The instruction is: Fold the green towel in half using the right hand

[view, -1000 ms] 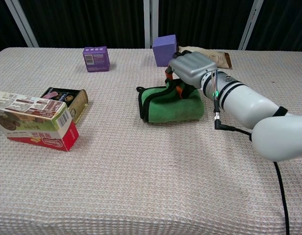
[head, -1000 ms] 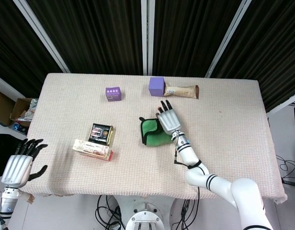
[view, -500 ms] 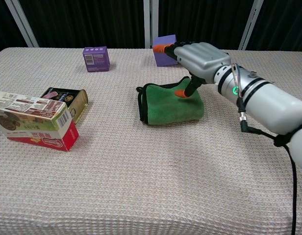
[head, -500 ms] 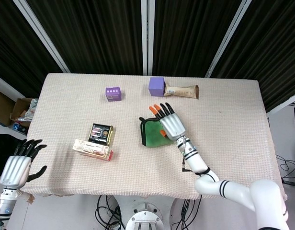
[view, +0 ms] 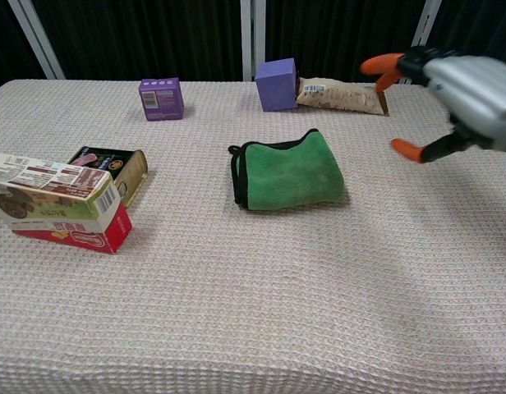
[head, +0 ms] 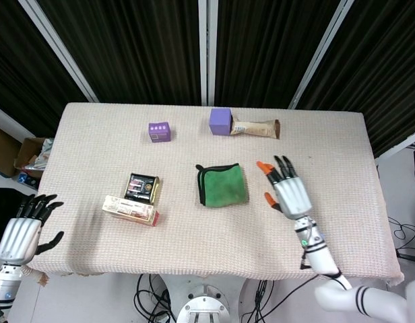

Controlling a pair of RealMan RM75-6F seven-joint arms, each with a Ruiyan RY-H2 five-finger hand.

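Observation:
The green towel (head: pixel 222 185) (view: pixel 288 171) lies folded double in the middle of the table, its black-trimmed edges stacked on its left side. My right hand (head: pixel 288 190) (view: pixel 460 92) hangs above the table to the right of the towel, clear of it, fingers spread and holding nothing. My left hand (head: pixel 24 229) hovers off the table's front left corner, fingers apart and empty; the chest view does not show it.
A purple cube (head: pixel 220 122) and a snack bar wrapper (head: pixel 256 128) lie at the back. A small purple box (head: pixel 159 131) sits back left. A dark tin (head: pixel 141 187) and a red-and-cream carton (head: pixel 130 209) stand left of the towel.
My right hand has lifted off the folded towel and swung away to the right, fingers spreading. The towel stays folded. The left hand has barely moved.

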